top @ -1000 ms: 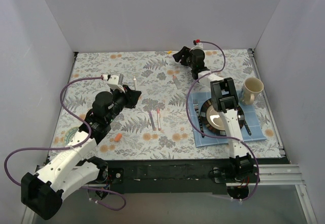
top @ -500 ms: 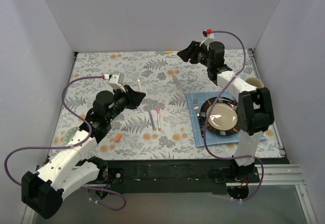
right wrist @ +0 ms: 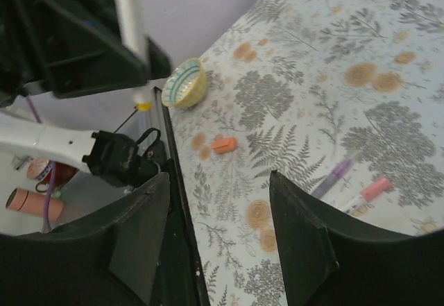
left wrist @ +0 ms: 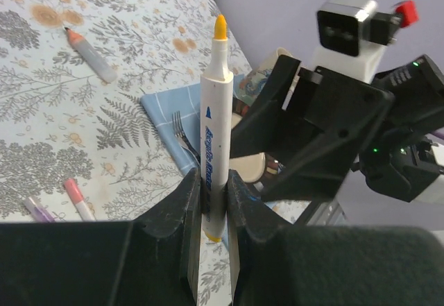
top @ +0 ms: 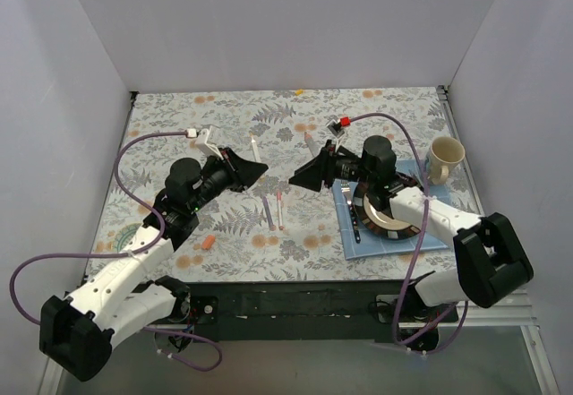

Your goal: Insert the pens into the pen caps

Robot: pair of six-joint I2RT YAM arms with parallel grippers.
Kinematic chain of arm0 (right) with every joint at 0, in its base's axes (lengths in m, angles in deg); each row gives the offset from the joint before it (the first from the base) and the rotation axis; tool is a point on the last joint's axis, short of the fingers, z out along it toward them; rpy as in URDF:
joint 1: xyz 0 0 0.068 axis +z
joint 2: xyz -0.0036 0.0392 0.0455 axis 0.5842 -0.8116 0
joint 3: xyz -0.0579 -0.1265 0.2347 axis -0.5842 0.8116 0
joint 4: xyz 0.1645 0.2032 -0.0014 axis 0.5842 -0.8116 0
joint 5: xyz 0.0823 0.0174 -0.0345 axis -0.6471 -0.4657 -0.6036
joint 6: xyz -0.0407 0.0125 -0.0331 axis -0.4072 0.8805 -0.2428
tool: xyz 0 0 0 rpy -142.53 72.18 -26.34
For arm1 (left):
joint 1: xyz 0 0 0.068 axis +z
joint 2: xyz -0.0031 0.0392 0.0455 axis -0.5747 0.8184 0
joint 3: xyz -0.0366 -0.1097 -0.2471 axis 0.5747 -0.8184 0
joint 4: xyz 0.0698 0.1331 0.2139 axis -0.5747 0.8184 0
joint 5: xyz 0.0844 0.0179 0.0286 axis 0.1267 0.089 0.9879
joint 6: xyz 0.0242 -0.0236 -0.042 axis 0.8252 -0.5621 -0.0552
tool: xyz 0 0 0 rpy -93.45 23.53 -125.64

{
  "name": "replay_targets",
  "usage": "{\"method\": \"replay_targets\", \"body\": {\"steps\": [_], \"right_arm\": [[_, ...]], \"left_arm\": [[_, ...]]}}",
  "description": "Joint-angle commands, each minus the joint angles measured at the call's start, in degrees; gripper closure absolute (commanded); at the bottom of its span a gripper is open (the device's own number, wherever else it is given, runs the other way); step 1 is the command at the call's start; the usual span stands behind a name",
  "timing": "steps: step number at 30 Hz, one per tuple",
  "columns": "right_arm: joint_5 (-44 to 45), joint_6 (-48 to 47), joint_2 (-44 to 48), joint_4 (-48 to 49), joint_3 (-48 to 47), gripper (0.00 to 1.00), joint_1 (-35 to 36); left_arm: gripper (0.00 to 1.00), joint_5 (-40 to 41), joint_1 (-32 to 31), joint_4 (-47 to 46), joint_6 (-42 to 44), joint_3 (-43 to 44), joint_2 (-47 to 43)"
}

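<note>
The right gripper (top: 297,178) has left the far edge of the table (top: 179,126) and now hangs high over its middle, turned towards the left gripper (top: 258,171) and near it. Its arm, raised a moment ago, now stretches across the plate (top: 380,221) with the elbow out to the right. The left gripper has eased a little to the right, taking the orange-tipped pen (top: 254,150) along in its grip.

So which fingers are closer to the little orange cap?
Left. The left fingers, gripping a pen, are just beyond the orange cap; the right fingers are farther off, nearer the plate.
</note>
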Motion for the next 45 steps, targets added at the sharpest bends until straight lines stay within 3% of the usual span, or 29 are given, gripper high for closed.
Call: {"method": "replay_targets", "body": {"steps": [1, 8, 19, 22, 24, 25, 26, 29, 32, 33, 36, 45], "right_arm": [[-0.85, -1.90, 4.57, 6.13, 0.92, 0.32, 5.43], [1.96, 1.61, 2.21, 8.24, -1.45, 0.33, 9.22], [7.06, 2.92, -0.52, 10.78, -5.06, 0.37, 12.56], [7.15, 3.89, -0.96, 12.28, -4.79, 0.49, 12.83], [7.24, 4.85, -0.88, 14.55, -3.75, 0.72, 13.00], [7.33, 5.12, -0.79, 15.09, -3.30, 0.90, 13.00], [7.76, 5.12, -0.35, 15.44, -2.78, 0.98, 13.09], [8.73, 5.12, 0.88, 16.76, -1.11, 0.99, 13.09], [10.48, 4.77, 2.37, 16.42, -0.05, 0.99, 13.09], [11.01, 3.99, 2.72, 15.46, 0.39, 0.99, 13.09], [10.76, 2.93, 3.52, 12.90, 1.18, 0.99, 13.09], [6.71, 2.48, 3.61, 9.21, 1.71, 0.99, 13.00]], "left_arm": [[1.00, -6.70, 0.19, -6.36, -3.55, 0.42, 1.67], [0.97, -13.83, 0.10, -16.12, -6.63, -2.30, 2.73], [0.90, -16.04, 0.19, -18.85, -6.90, -4.24, 2.90], [0.90, -16.04, 0.19, -18.94, -6.55, -4.42, 3.25], [0.89, -15.86, 0.10, -18.85, -6.28, -4.59, 3.26], [0.89, -15.60, 0.10, -18.68, -6.11, -4.59, 3.17], [0.87, -15.25, 0.19, -18.59, -5.84, -4.68, 3.08], [0.83, -14.54, 0.19, -18.06, -4.96, -4.16, 2.99], [0.70, -13.23, 0.10, -17.10, -4.35, -3.19, 3.25], [0.61, -12.70, 0.10, -16.40, -4.17, -2.75, 3.43], [0.53, -11.03, 0.10, -14.82, -2.68, -0.56, 3.87], [0.55, -11.37, 0.19, -14.72, -0.48, 3.40, 7.03]]}}
